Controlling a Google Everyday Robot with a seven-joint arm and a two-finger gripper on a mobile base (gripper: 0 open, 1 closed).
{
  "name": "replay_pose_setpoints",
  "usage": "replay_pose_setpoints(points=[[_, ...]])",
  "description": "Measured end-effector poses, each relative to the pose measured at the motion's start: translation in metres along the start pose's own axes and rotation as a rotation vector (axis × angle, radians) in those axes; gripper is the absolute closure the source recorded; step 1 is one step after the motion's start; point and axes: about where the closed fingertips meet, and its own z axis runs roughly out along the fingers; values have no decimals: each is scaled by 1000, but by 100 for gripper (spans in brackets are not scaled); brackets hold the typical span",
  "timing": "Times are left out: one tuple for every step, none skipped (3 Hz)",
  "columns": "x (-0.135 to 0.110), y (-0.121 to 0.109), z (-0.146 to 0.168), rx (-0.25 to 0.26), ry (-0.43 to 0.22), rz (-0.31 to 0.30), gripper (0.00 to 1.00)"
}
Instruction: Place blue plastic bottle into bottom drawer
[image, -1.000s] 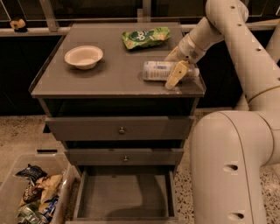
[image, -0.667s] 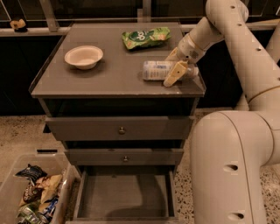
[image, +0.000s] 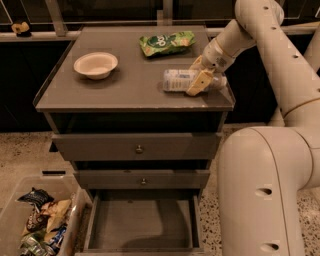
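Note:
The blue plastic bottle (image: 176, 80) lies on its side on the grey cabinet top (image: 125, 90), near the right edge. My gripper (image: 199, 74) is down over the right part of the bottle, reaching in from the right, and the cap end shows past it. The bottle rests on the top. The bottom drawer (image: 142, 222) is pulled out below the front of the cabinet, and its flat grey floor is bare.
A white bowl (image: 95, 64) sits at the top's left and a green snack bag (image: 166, 43) at the back middle. The two upper drawers (image: 139, 149) with brass knobs are closed. A clear bin of snack packs (image: 37, 225) stands on the floor at left. My arm's body (image: 260, 190) fills the right side.

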Motion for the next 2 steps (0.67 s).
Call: replay_pose_setpoints(points=[[0,0,0,0,0,0,100],[-3,-3,1,15,-8,-9,100]])
